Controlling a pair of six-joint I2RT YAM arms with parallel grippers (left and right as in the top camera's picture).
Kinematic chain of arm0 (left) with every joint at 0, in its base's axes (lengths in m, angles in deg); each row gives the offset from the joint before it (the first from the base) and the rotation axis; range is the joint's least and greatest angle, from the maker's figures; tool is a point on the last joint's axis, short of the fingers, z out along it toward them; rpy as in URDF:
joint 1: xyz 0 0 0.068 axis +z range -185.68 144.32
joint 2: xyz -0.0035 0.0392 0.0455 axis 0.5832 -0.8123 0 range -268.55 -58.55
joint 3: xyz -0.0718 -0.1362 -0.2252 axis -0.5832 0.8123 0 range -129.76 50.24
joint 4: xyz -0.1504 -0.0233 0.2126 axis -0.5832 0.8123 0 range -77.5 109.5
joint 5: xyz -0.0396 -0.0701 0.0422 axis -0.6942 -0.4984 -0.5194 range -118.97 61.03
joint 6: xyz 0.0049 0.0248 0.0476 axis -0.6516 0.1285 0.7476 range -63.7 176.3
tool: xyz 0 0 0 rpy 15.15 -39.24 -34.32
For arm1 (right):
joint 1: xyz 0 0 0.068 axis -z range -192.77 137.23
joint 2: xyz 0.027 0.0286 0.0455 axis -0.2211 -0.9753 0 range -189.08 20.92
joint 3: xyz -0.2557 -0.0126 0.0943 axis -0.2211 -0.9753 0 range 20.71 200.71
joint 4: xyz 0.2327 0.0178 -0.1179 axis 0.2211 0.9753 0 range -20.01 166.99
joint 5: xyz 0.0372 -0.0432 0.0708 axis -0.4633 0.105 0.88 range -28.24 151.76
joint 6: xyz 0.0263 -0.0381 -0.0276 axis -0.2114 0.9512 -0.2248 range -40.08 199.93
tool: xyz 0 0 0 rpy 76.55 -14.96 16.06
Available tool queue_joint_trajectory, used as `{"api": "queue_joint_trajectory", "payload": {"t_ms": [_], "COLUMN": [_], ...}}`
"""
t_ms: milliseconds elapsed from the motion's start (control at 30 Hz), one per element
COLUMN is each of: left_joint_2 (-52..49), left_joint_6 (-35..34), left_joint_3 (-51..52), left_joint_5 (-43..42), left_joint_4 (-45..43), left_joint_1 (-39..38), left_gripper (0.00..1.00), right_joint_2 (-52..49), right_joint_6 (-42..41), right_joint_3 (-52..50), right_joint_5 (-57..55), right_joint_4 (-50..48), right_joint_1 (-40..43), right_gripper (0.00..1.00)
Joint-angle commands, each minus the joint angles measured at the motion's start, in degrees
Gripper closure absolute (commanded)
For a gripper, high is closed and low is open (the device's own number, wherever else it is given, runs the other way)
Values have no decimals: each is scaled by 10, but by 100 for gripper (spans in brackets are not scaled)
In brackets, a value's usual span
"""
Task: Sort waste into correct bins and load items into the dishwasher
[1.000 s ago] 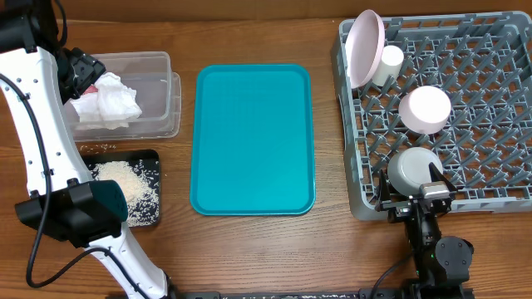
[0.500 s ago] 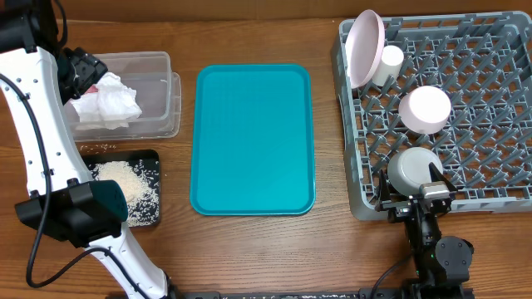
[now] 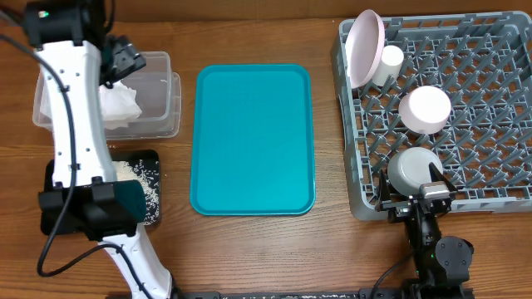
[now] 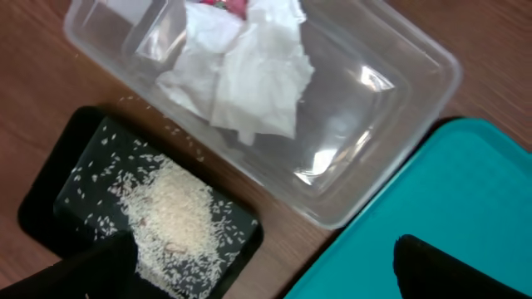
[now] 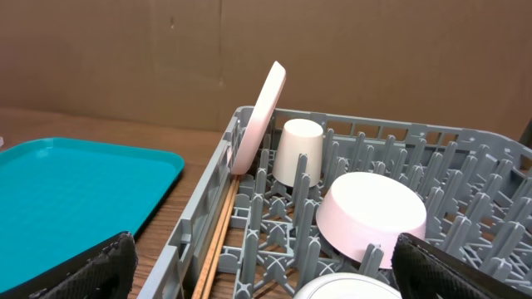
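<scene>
**Both pincers released; waste in the bins, dishes in the rack**

The left gripper [image 3: 125, 56] hangs over the far end of the clear rectangular plastic tub [image 3: 170, 100]. Its fingers [image 4: 79, 267] are spread wide with nothing between them. Inside the tub lie the crumpled white paper napkins [image 4: 249, 75], with a small red wrapper scrap [image 4: 229, 7] showing at their edge. Just near of the tub sits the shallow black rectangular tray [image 4: 50, 195], which holds a heap of loose white rice grains [image 4: 166, 220]. A few stray grains lie on the wooden table [image 3: 332, 249] between the two bins. The large teal tray [image 3: 253, 139] lies in the middle of the table.

At the right stands the large square grey plastic dish rack [image 3: 499, 116]. The large round white plate [image 5: 262, 116] stands on edge at its far left corner, and the small white cup [image 5: 298, 149] is just beside it. The small pinkish-white bowl [image 5: 370, 212] lies among the pegs nearer in, and the pale grey bowl [image 3: 413, 168] sits at the near left corner. The right gripper [image 3: 416, 193] rests at the rack's near edge beside that bowl, with its fingers [image 5: 75, 270] wide apart and grasping nothing.
</scene>
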Motion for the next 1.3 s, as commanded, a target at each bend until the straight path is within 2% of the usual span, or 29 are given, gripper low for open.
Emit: {"api": "queue_joint_trajectory", "payload": {"t_ms": [0,167,333,667,833,1267], "left_joint_2": [12,19,59,250,354,569], "left_joint_6": [22,22,50,161,245,286], "left_joint_3": [-8,0,65,391,572,935], "left_joint_5": [14,-5,-38,-117,-184,-195], "left_joint_4": [-3,-19,-87,-331,-475,-710], "left_joint_1": [-6,-9,-9,-10,-10,-10], "left_gripper": [0,0,0,0,0,0], "right_joint_2": [5,5,5,5,5,5], "right_joint_6": [0,0,0,0,0,0], "right_joint_3": [-6,-6,-6,-6,-6,-6], "right_joint_5": [-7,-7,-7,-7,-7,-7], "right_joint_4": [-3,-3,-3,-3,-3,-3], "right_joint_1": [2,2,2,2,2,2], "right_gripper": [0,0,0,0,0,0]}}
